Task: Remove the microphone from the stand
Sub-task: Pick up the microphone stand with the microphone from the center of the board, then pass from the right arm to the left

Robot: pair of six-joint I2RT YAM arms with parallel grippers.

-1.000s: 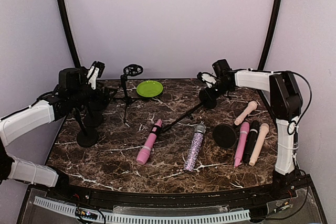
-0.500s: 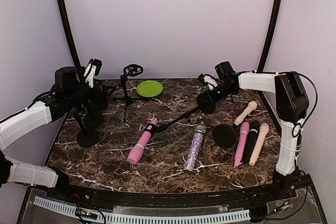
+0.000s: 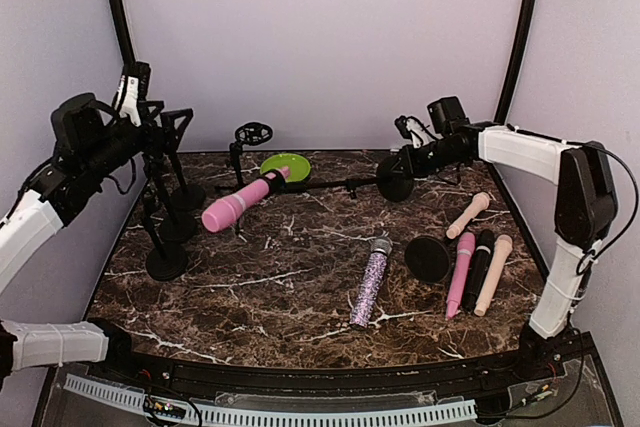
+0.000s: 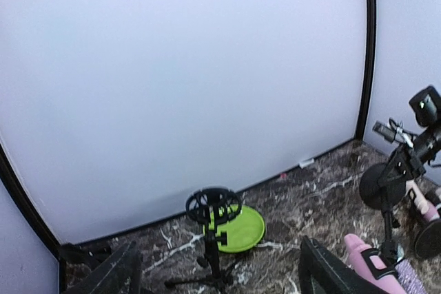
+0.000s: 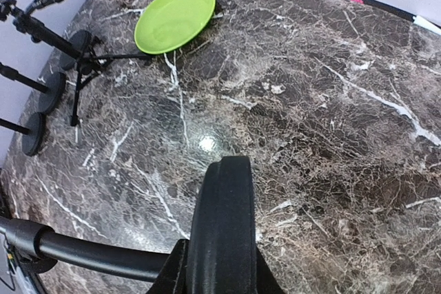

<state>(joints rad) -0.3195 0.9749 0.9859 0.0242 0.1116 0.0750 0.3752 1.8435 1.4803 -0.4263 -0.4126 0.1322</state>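
**Pink microphone (image 3: 238,204): not yet out of its clip**

Mic sits clipped at the boom end of the stand (image 3: 330,185), far from the right fingers (image 5: 173,277). These clamp the stand's round base (image 5: 224,225), with the boom level above the worktop (image 3: 300,277). Left fingers (image 4: 118,272) are spread and empty, raised beside the mic. Remaining: grasp the mic, pull it free. Spare stands (image 3: 165,265) crowd below the left fingers. Open worktop lies under the mic.

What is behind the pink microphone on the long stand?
The green plate lies just behind the pink microphone, its near edge covered by the microphone's clipped end. A small black tripod stand rises there too.
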